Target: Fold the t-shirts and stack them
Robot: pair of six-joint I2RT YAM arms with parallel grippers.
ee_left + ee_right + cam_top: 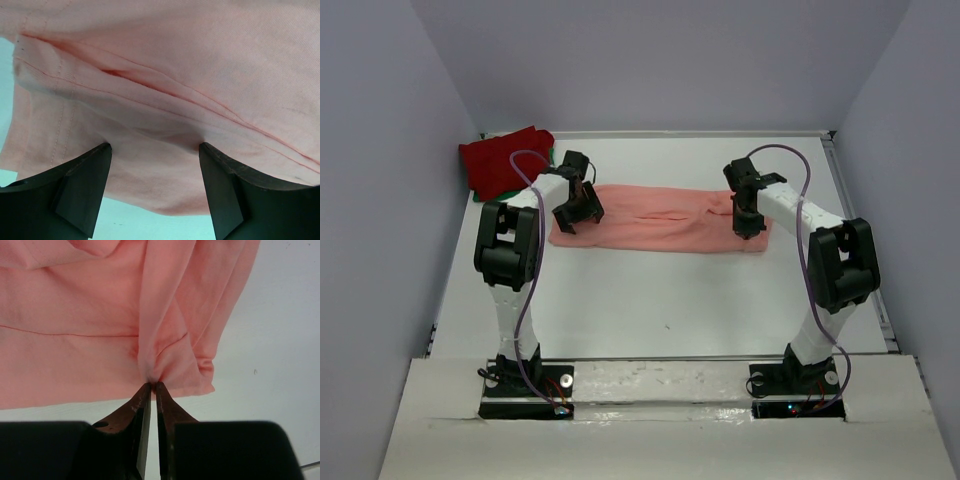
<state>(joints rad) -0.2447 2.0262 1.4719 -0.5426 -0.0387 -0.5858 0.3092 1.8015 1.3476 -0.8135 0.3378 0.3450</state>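
Note:
The salmon-pink t-shirt (pixel 660 218) lies as a long flat strip across the middle of the table. My left gripper (pixel 570 218) stands open over its left end; in the left wrist view the fingertips (pixel 104 148) press into the pink cloth (pixel 175 75) with a wide gap between them (pixel 154 146). My right gripper (pixel 748 226) is at the strip's right end, shut (pixel 153 385) on a pinched fold of the pink cloth (pixel 90 315), which puckers at the tips. The dark red t-shirt (pixel 505 160) sits folded at the back left corner, with a sliver of the green t-shirt (pixel 482 137) showing at its edge.
The white table (pixel 670 300) is enclosed by grey walls on the left, back and right. The dark red shirt lies close behind the left arm. A raised lip (pixel 865 250) runs along the table's right side.

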